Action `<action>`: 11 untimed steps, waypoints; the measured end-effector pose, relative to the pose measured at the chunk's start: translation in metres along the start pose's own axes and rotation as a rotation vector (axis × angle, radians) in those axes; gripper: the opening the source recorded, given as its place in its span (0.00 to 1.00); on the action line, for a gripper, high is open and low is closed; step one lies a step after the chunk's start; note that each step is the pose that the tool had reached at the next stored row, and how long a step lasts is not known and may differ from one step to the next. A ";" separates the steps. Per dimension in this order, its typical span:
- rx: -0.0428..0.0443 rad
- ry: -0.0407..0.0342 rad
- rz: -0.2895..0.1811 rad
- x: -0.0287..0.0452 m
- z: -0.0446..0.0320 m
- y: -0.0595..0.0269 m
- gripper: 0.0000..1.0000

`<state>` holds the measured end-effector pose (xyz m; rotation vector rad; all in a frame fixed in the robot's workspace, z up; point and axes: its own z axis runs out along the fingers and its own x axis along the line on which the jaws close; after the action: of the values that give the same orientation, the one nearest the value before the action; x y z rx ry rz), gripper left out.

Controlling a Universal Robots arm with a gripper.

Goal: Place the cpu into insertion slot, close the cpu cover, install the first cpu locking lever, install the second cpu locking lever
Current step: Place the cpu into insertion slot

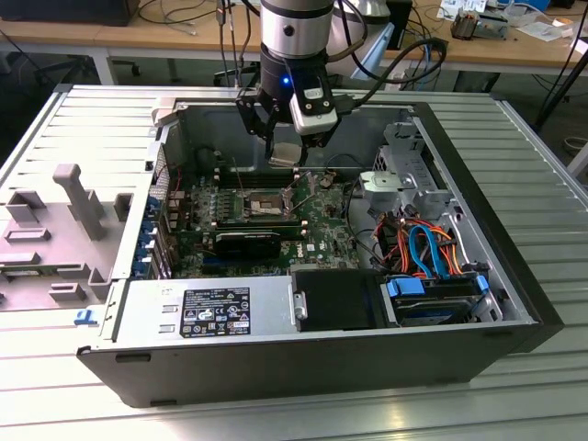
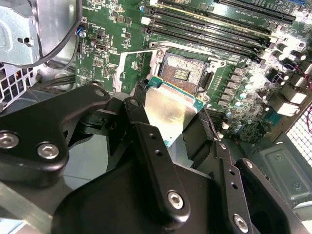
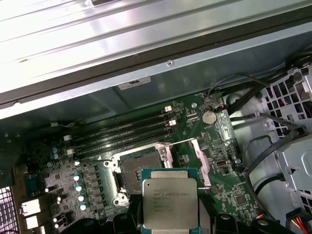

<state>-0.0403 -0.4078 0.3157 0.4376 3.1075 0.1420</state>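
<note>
Holding the cpu (image 2: 170, 109) flat between clenched fingers (image 2: 146, 134), our gripper (image 1: 288, 147) hangs in the upper middle of the exterior view. The insertion slot (image 1: 266, 204) lies just below it and slightly left in that frame, open on the green motherboard (image 1: 322, 219). Memory slots (image 3: 122, 132) run close beside it, so we judge the room tight.

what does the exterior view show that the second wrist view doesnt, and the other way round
Exterior view: the whole open computer case, its silver power supply, and the blue and orange cables. Second wrist view: the insertion slot with its contact field up close, and the black links of the end effector. Both: the cpu gripped by the end effector, not yet seated in the open insertion slot.
</note>
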 end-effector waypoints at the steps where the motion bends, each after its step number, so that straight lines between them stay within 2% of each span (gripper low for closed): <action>1: 0.0000 -0.0002 0.002 0.0000 0.0000 0.0000 0.55; 11: -0.0003 -0.0019 0.020 0.0000 0.0000 0.0000 0.55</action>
<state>-0.0403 -0.4078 0.3157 0.4694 3.1019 0.1420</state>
